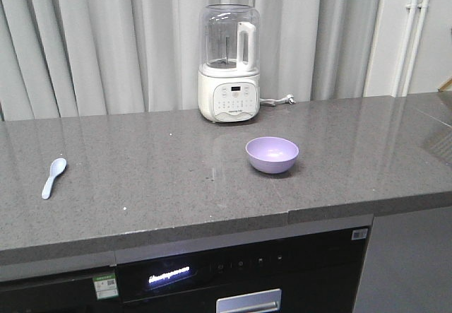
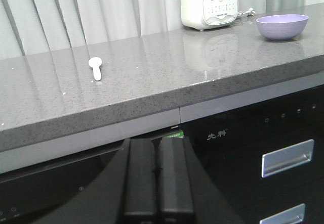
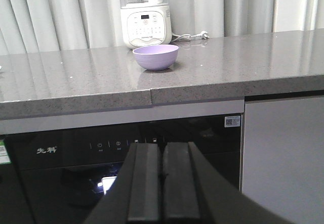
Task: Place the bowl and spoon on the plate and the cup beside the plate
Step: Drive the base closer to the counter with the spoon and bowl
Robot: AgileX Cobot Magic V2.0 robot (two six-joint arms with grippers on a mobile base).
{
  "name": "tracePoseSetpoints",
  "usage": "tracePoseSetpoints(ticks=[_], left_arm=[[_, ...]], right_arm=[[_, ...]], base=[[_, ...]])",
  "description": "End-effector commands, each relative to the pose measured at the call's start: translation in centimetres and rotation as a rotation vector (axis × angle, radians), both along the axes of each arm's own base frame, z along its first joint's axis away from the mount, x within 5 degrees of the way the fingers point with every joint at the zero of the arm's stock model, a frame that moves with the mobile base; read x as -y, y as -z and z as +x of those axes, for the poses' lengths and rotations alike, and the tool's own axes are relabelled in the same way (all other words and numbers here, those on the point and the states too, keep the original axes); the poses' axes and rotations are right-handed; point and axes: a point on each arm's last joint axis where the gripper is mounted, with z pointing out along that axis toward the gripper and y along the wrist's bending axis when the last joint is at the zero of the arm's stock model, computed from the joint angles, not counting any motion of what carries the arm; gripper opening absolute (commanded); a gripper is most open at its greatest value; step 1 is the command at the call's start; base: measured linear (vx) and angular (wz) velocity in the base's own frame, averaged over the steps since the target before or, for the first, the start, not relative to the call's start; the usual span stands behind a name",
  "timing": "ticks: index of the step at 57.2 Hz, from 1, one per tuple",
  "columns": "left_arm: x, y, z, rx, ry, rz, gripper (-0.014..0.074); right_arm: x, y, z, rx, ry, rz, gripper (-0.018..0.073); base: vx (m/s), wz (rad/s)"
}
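My left gripper (image 2: 158, 144) sits at the bottom of its wrist view, both dark fingers (image 2: 142, 178) pressed flat together along their length, nothing held, pointing straight ahead and roughly level. My right gripper (image 3: 162, 147) reads the same in its wrist view: fingers (image 3: 180, 183) side by side with only a thin seam between them, empty, aimed forward, no visible roll

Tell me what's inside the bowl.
Nothing shows inside the bowl: its far inner wall and floor look bare. The near inner wall is hidden by the rim.
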Motion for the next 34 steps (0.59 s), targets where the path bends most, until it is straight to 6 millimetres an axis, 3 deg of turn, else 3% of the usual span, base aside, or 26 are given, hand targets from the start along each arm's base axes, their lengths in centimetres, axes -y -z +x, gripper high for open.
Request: tracePoseSetpoints(ticks=[1,34], left_arm=[[-0.05,-1.74,-0.25,0.125,-0.003,-0.034,-0.0006],[-0.05,-1.74,-0.25,0.125,-0.003,-0.034,-0.0006]], right_arm=[[0.04,-0.69,-0.02,0.087,0.006,0.002,-0.0008],[0.04,-0.70,-0.02,0.089,0.006,0.003,-0.0008]], base=[[0.20,-0.01],[0.29,0.08]])
